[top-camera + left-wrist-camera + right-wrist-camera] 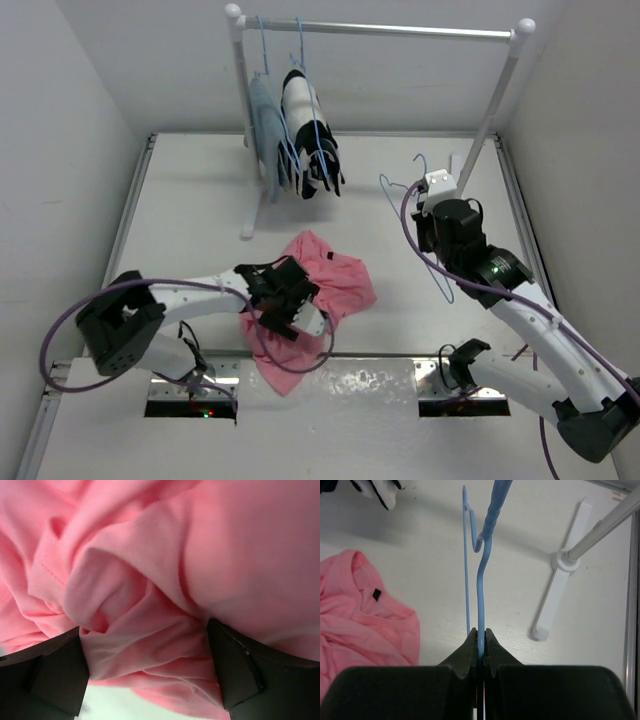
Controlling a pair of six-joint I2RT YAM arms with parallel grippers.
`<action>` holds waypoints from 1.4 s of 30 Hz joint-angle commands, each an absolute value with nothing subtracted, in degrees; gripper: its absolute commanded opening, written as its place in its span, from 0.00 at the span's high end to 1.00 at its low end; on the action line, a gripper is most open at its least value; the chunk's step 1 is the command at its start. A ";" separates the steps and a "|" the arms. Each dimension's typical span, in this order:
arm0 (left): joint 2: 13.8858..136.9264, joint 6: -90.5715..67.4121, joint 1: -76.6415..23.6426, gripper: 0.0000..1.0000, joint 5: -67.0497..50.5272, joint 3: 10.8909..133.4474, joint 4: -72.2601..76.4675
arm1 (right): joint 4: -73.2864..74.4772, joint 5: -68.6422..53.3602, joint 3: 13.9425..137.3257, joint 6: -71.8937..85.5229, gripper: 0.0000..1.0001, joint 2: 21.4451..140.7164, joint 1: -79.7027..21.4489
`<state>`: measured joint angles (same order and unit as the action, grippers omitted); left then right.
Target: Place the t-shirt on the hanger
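My left claw point(145, 642) is pressed down into the t-shirt point(342, 275). Its two dark fingers point(57, 672) stand wide apart, so I read it as open, with a bunched fold of pink cloth filling the gap between them. I cannot tell whether either finger is actually pinching the cloth. From the overhead camera that claw sits on the shirt's left half. The shirt is a crumpled heap a little left of the middle of the table point(190, 210), towards the near edge, and its lowest corner drapes across that edge. A small dark tag point(376, 594) shows inside the neckline, on the side facing my right arm. My right claw point(480, 636) is clamped tight on the light-blue wire hanger point(480, 580), with the wire running straight up out of the closed fingertips to the twisted neck and hook. Overhead, the hanger is near the right edge of the table, apart from the shirt, with bare tabletop between them. Beyond it, along the far edge, stands a white clothes rack point(380, 30). One of its feet point(554, 597) shows just right of the hanger in the wrist view. A black-and-white striped garment point(310, 130) and a grey-blue garment point(264, 125) hang side by side at the rack's left end.
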<state>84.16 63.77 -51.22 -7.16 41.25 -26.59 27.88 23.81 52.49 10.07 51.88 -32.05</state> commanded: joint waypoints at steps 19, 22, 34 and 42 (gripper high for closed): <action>51.37 46.44 -44.13 0.00 -15.47 44.11 -28.06 | 23.72 11.96 47.64 13.98 1.00 55.99 -31.90; 56.58 37.37 -39.83 0.02 -21.34 46.75 -26.98 | 26.80 9.42 45.71 13.36 1.00 55.20 -31.99; 84.63 2.48 -30.67 0.44 5.61 58.54 -24.62 | 25.58 5.10 41.49 16.87 1.00 52.82 -31.91; 93.16 -5.62 -30.59 0.43 16.08 58.98 -22.50 | 27.24 6.24 41.92 18.28 1.00 51.86 -31.91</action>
<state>91.11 0.38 -30.65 11.27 58.22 -23.57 27.79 5.82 40.99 16.82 52.86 -32.01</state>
